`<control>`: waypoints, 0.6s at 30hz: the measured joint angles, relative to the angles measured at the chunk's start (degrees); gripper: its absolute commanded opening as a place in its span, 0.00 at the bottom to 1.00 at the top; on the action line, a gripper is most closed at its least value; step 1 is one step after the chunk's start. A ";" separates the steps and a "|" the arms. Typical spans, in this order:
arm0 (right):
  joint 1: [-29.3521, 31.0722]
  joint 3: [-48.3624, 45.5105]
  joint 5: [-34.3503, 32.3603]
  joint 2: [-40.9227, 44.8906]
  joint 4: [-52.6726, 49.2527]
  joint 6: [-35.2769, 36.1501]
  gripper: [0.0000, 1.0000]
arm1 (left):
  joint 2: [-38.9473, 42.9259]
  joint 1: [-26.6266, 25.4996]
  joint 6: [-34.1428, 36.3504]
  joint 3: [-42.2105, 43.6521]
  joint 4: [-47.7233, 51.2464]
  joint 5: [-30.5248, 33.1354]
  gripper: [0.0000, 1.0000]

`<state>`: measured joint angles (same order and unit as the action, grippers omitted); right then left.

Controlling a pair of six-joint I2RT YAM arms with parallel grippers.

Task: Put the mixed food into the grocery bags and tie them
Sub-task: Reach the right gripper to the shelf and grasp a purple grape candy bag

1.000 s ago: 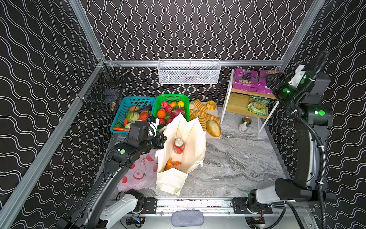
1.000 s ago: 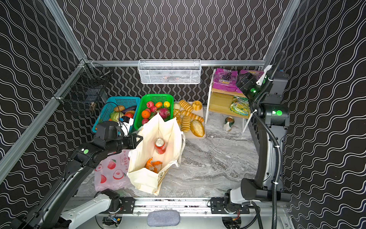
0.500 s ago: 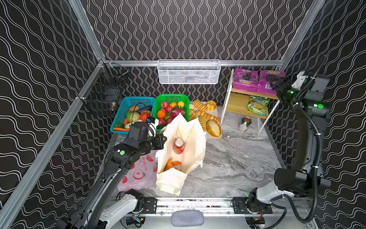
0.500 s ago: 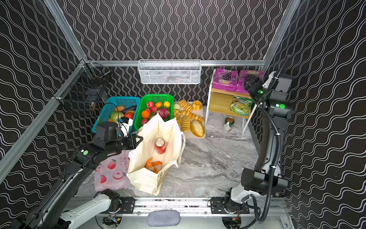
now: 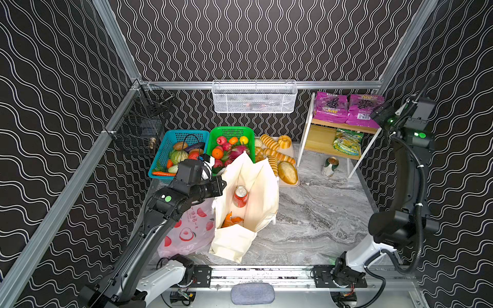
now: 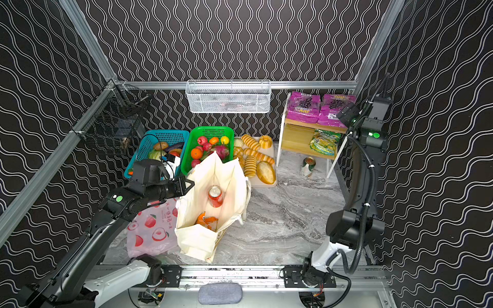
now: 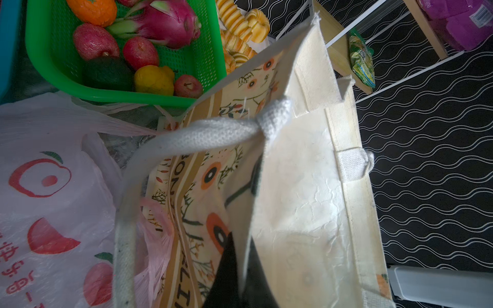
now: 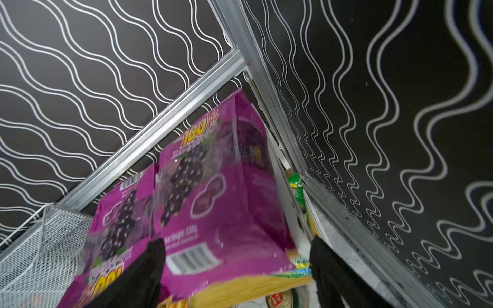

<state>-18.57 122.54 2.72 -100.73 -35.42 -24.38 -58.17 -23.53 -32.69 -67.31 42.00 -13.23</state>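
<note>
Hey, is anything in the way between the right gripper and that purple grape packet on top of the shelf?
Nothing visible is. In the right wrist view the right gripper has its jaws open, and the purple grape packet shows directly between them with no object in front. A second purple packet lies beside it, not across the approach.

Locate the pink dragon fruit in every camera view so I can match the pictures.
In a top view: dragon fruit in the green basket, just behind the cream tote's far tip.
In a top view: same spot, in the green basket behind the tote.
Left wrist: in the green basket, dragon fruit beside the orange.
Right wrist: not in it.
Shared landmark: the green basket, seen in all but the right wrist view.
</note>
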 measured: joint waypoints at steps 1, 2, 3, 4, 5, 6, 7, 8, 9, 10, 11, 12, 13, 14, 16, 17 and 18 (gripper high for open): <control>-0.28 2.38 0.13 -1.90 0.02 0.28 0.85 | -0.07 0.00 0.00 -0.07 0.09 0.00 0.00; -0.33 4.00 0.46 -3.26 0.00 0.55 0.85 | -0.11 -0.02 0.02 -0.15 0.11 0.02 0.00; -0.48 5.64 0.87 -4.66 0.00 1.07 0.85 | -0.20 -0.02 0.02 -0.20 0.13 0.02 0.00; -0.55 6.80 1.64 -5.79 -0.09 1.11 0.84 | -0.26 -0.02 0.02 -0.22 0.13 0.02 0.00; -0.57 7.72 2.56 -6.75 -0.11 1.31 0.83 | -0.31 -0.02 0.02 -0.22 0.13 0.07 0.00; -0.57 8.46 3.41 -7.67 -0.20 1.42 0.82 | -0.37 0.00 0.02 -0.22 0.13 0.17 0.00; -0.57 8.96 4.22 -8.48 -0.15 1.49 0.81 | -0.42 0.00 0.02 -0.24 0.13 0.15 0.00; -0.57 9.18 5.09 -9.31 -0.13 1.51 0.80 | -0.50 0.00 0.07 -0.24 0.13 0.17 0.00; -0.57 9.18 6.10 -9.99 -0.26 1.60 0.77 | -0.55 0.00 0.09 -0.28 0.13 0.17 0.00; -0.57 9.14 6.95 -10.56 -0.39 1.92 0.74 | -0.63 0.00 0.09 -0.28 0.15 0.17 0.00; -0.57 8.94 7.72 -10.95 -0.44 2.23 0.68 | -0.76 0.00 0.09 -0.44 0.24 0.17 0.00; -0.57 8.61 8.35 -11.10 -0.39 2.58 0.60 | -0.87 0.00 0.11 -0.59 0.37 0.17 0.00; -0.59 8.33 8.74 -11.10 -0.22 2.56 0.52 | -0.94 0.00 0.13 -0.72 0.59 0.20 0.00; -0.66 8.02 8.98 -11.02 0.09 2.82 0.42 | -0.98 0.00 0.15 -0.90 0.87 0.22 0.00; -0.61 7.61 9.16 -10.62 0.68 3.04 0.28 | -1.01 0.00 0.28 -1.09 1.25 0.22 0.00; -0.57 6.99 9.16 -10.10 1.01 3.26 0.16 | -1.01 0.00 0.33 -1.25 1.53 0.22 0.00; -0.57 6.14 9.16 -9.25 1.40 3.56 0.08 | -0.98 0.00 0.33 -1.29 1.64 0.22 0.00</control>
<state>-19.14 128.68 11.88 -109.97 -34.02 -20.82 -59.16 -23.53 -32.36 -68.60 43.64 -13.02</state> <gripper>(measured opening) 0.220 0.059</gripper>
